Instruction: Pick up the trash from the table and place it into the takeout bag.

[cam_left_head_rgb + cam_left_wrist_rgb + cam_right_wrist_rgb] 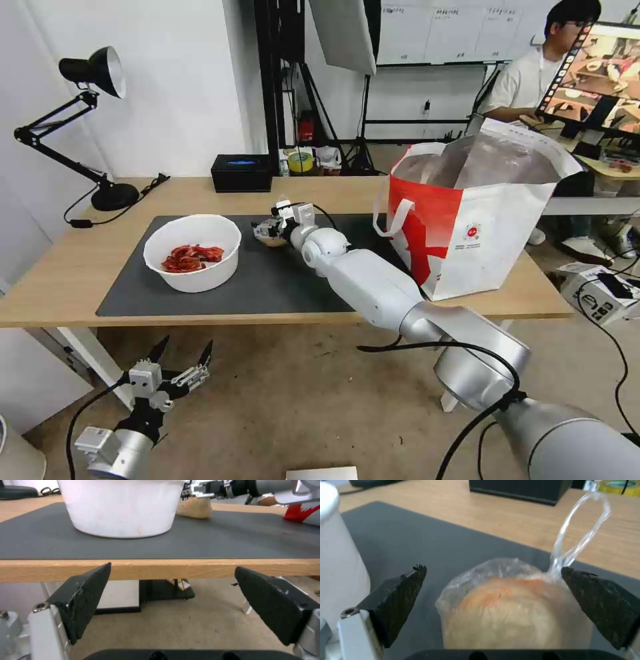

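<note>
I am straddling the small knotted clear bag with its beige lump [516, 610] on the dark grey rectangular mat [267, 280], beside the white bowl of red scraps [193, 252], with my right gripper [493, 592], fingers spread apart. My left gripper [183, 360] is hanging wide apart below the light-wood table [60, 267].

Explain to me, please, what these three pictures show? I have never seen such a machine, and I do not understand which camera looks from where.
It is a robot with two arms. One picture comes from its head, the other two from its wrists. The right gripper reaches over the dark mat on the table; its fingers are open around a small knotted clear bag, not squeezing it. The left gripper hangs open below the table edge. A white bowl with red scraps and the takeout bag stand on the table.
</note>
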Tool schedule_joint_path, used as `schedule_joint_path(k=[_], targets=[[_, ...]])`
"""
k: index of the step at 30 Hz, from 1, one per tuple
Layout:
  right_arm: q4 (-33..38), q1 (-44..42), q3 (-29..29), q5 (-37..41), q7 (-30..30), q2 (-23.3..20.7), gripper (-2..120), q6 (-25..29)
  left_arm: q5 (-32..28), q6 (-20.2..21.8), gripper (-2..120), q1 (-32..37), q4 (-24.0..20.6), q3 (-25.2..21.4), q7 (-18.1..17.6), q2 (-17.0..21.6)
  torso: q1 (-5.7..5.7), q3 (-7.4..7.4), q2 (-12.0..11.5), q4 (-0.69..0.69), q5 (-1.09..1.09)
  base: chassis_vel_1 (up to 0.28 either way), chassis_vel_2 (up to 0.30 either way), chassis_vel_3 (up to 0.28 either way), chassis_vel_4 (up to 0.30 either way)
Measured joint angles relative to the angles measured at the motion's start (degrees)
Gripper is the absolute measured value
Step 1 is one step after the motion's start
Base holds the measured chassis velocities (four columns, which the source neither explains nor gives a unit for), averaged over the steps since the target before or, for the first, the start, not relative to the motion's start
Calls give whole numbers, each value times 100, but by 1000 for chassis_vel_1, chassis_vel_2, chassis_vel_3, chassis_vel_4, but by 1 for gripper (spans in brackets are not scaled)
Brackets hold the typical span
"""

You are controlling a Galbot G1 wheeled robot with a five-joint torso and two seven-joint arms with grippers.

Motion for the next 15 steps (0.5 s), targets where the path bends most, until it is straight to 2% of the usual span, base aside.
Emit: schedule_joint_path(k=[15], targets=[[57, -50, -58, -129, 28, -14, 100, -263, 0, -8, 100, 16, -26, 3, 0, -34, 0, 0, 0, 0, 0, 0, 0, 0, 0]])
